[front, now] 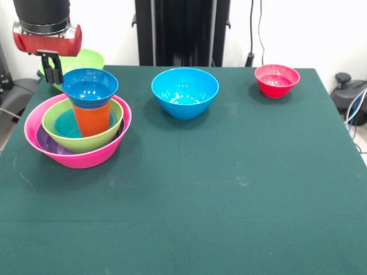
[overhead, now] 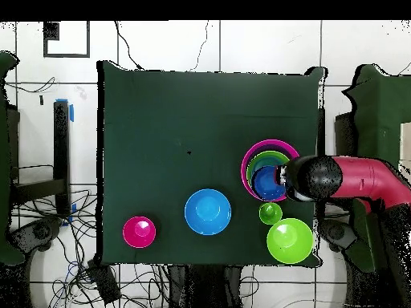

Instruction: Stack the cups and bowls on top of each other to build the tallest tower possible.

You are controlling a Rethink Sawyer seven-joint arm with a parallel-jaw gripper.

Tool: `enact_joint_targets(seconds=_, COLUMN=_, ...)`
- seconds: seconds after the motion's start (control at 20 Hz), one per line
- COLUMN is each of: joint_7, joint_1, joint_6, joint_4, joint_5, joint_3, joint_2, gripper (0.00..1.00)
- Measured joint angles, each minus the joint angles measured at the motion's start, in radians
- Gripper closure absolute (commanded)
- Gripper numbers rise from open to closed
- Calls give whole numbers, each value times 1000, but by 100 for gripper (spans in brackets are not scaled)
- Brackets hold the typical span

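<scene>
Blue on orange: I read a small blue bowl point(front: 89, 87) sitting on the rim of the orange cup point(front: 92, 118), and that cup stands upright, long axis vertical, in the middle of the tower point(front: 78, 133).
Tower contents: the pink bowl point(front: 86, 157) is the base on the surface point(front: 218, 189); inside it a purple bowl point(front: 49, 142), then a lime green bowl point(front: 86, 140) with a blue bowl point(front: 67, 126) showing under the cup.
Gripper: I see the gripper point(front: 53, 73) hanging just left of the top blue bowl on the robot's side, dark fingers point(front: 51, 71) pointing down beside its rim.
Finger state: they are together; they do not look clamped on the bowl, though that is my judgement.
Overhead check: the red arm point(overhead: 361, 178) reaches in over the tower, hiding part of it.
Loose pieces, from the tower: a second lime green bowl point(overhead: 290, 240) lies near it toward the robot's base, with the light green cup point(overhead: 270, 213) between the two; a big blue bowl point(front: 184, 91) sits well apart; the red bowl point(front: 277, 80) is farther still.
What the next move turns on: my guess is the light green cup is the closest pick, and anything added must come straight down on the cup's axis or the top bowl tips.
</scene>
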Motion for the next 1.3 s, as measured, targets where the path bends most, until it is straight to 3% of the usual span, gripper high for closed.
enact_joint_targets(seconds=1.3, joint_7=0, joint_1=4, joint_6=-37, joint_4=-25, joint_5=0, joint_3=0, joint_2=99, gripper=100)
